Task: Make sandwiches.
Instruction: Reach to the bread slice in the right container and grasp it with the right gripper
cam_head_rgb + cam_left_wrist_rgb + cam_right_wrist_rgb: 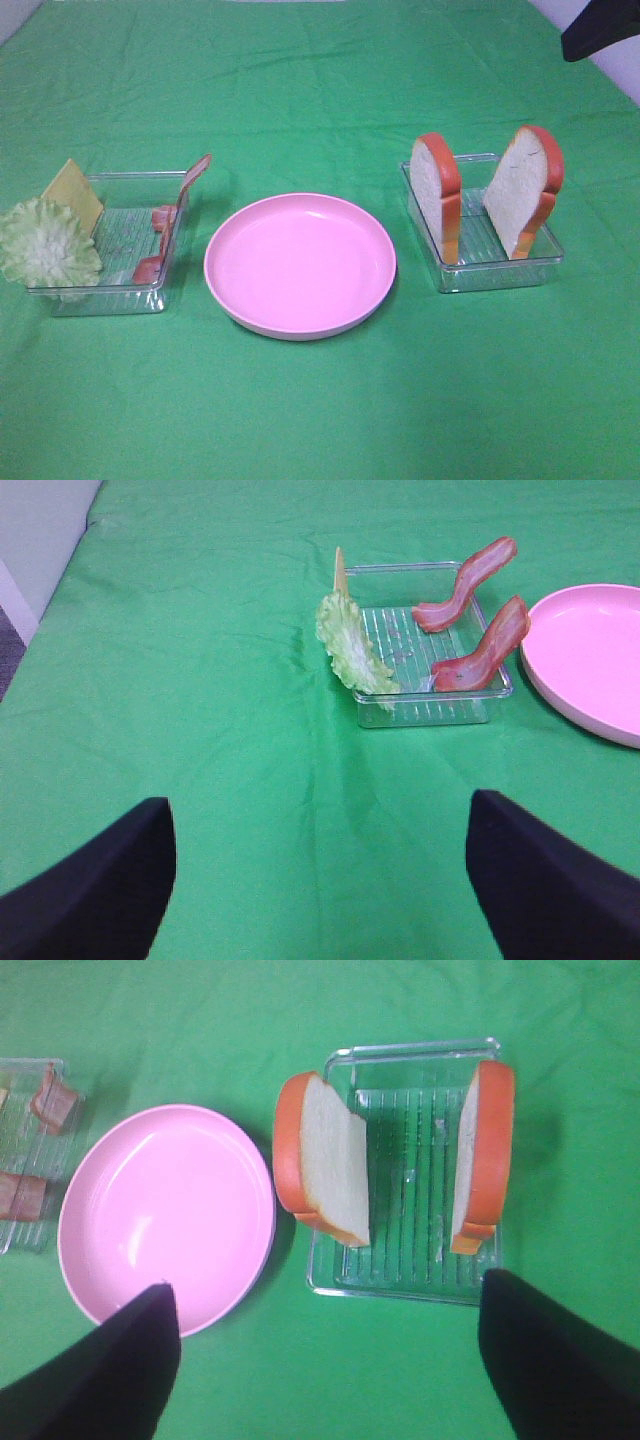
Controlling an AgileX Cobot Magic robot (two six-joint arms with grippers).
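Observation:
Two bread slices [437, 195] [523, 190] with orange-brown crust stand on edge in a clear tray [500, 275] on the right; they also show in the right wrist view [320, 1160] [480, 1155]. In a clear tray [110, 300] on the left are pale green lettuce [45, 245], a yellow cheese square [72, 190] and two reddish bacon strips [185, 190] [150, 265]. My left gripper [320, 900] is open and empty, well short of the lettuce [350, 650] and bacon [480, 650]. My right gripper [325, 1380] is open and empty, high over the bread tray.
A round pink plate [300, 300] sits between the two trays on the green cloth [320, 420]. A dark part of the right arm [600, 30] shows at the back right corner. The table's left edge shows in the left wrist view [40, 590].

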